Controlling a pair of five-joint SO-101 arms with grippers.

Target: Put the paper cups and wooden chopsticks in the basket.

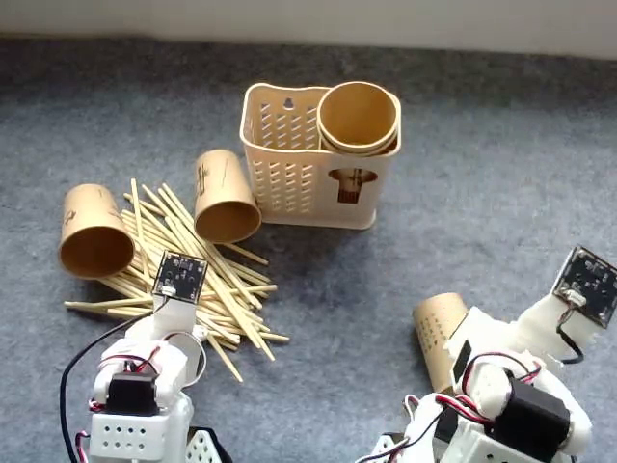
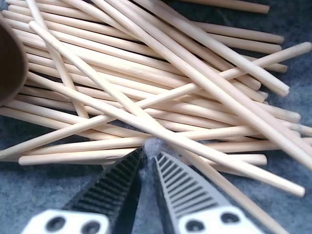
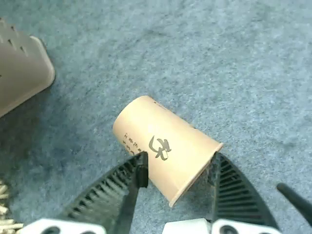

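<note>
The cream slotted basket [image 1: 289, 178] stands at the back middle with stacked paper cups [image 1: 359, 116] inside. Two more cups lie on their sides, one [image 1: 94, 231] at the far left and another [image 1: 227, 198] beside the basket. Wooden chopsticks [image 1: 198, 265] lie in a loose pile between them. My left gripper [image 2: 149, 152] is shut, its tips at the near edge of the chopsticks [image 2: 161, 78] with nothing held. My right gripper [image 3: 178, 168] is open above a lying cup [image 3: 165, 146], also seen near the front right [image 1: 440, 333].
Grey carpet [image 1: 501, 193] covers the whole surface. The left arm [image 1: 154, 376] rises at the front left, the right arm [image 1: 511, 395] at the front right. A corner of the basket [image 3: 22, 73] stands beyond the right gripper's cup.
</note>
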